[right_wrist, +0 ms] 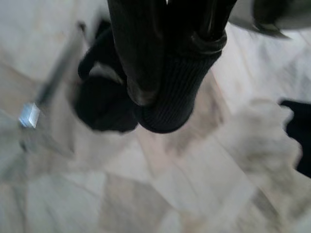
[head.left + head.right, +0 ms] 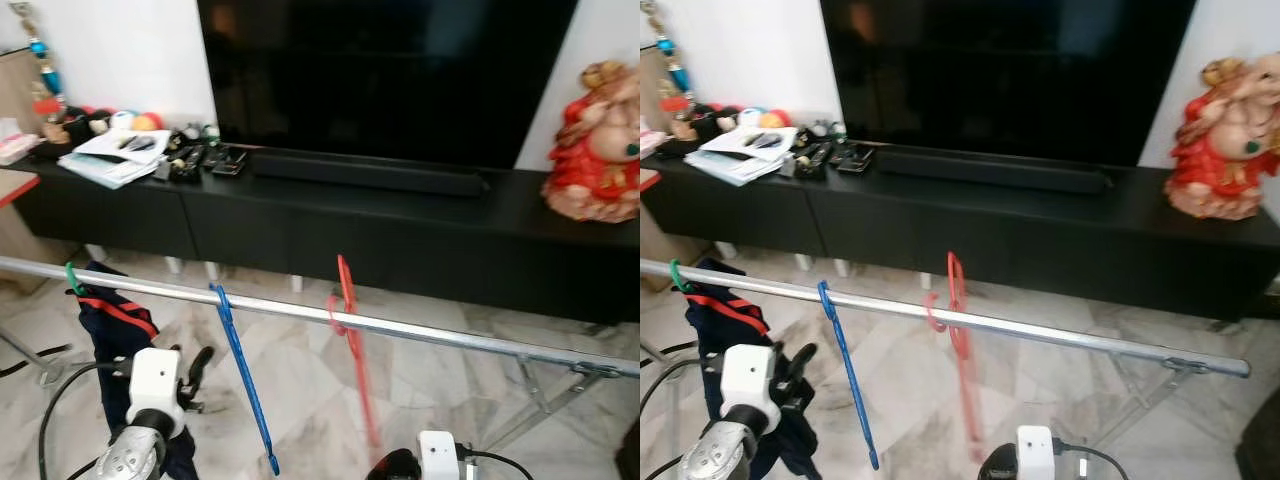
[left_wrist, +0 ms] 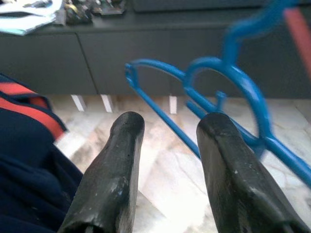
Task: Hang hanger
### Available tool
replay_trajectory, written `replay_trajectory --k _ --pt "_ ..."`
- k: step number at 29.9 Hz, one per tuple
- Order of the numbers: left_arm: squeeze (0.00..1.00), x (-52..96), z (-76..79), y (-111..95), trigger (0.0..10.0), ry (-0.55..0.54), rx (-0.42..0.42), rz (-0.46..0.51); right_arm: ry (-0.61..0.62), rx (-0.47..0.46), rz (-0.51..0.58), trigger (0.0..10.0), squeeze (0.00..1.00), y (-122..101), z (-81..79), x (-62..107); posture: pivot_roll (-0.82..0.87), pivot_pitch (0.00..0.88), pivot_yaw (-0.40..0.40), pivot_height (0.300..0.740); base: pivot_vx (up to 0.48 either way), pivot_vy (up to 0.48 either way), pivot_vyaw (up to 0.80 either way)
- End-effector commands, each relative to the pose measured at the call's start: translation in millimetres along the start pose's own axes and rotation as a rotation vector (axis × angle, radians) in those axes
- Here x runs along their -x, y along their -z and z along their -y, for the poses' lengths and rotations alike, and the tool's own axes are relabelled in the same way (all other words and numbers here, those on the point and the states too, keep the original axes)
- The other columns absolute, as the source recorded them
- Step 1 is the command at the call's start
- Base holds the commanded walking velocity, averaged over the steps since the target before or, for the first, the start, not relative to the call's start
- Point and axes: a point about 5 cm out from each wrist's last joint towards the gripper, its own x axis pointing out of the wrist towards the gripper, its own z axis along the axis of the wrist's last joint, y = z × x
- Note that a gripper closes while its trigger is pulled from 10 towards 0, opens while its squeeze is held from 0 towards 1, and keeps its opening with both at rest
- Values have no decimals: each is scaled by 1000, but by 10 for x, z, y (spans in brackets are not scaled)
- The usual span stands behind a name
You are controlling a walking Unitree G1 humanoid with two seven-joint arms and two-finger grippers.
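A silver rail (image 2: 430, 333) crosses the scene in front of me. A blue hanger (image 2: 241, 372) and a red hanger (image 2: 349, 322) hang from it by their hooks; the red one looks blurred. Further left, a green hanger hook (image 2: 71, 279) carries a navy garment with red stripes (image 2: 113, 322). My left gripper (image 3: 167, 128) is open below the rail, between the garment and the blue hanger (image 3: 233, 82), holding nothing. My right gripper (image 1: 153, 109) points down at the marble floor with its fingers together and nothing in them.
Behind the rail stands a long black TV cabinet (image 2: 330, 225) with a TV (image 2: 390, 70) and a soundbar (image 2: 365, 172). Papers (image 2: 110, 155) and remotes lie at its left end, a red and gold figurine (image 2: 598, 145) at its right. The rack's leg (image 2: 545, 395) slants down at the right.
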Motion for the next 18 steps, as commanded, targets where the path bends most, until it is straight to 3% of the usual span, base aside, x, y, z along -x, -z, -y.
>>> replay_trajectory --k 1,2,3,4,5,9,13,18 --pt "0 20 -1 -12 10000 9 1 -5 1 -4 -2 10000 0 3 -6 0 82 22 7 740 0 0 0" --pt "0 23 -3 -18 10000 8 5 -4 1 -4 -3 10000 0 4 -7 0 83 23 8 740 0 0 0" --pt "0 28 -10 -59 10000 -4 74 5 1 -4 -4 10000 0 7 -8 0 82 25 8 740 0 0 0" --pt "0 28 -10 -59 10000 -4 74 5 1 -4 -4 10000 0 7 -8 0 82 25 8 740 0 0 0" --pt "0 37 7 -101 10000 17 134 -2 2 -5 -6 10000 0 11 -6 1 82 25 8 740 0 0 0" --pt "0 61 58 -150 10000 90 180 -25 5 -5 -8 10000 0 13 -2 1 89 34 10 740 0 0 0" --pt "0 54 81 -265 10000 187 170 -48 11 -6 -13 10000 0 22 9 3 91 38 11 740 0 0 0" --pt "0 -22 -27 -347 10000 166 108 -74 15 -10 -16 10000 0 29 14 5 93 41 12 740 0 0 0"
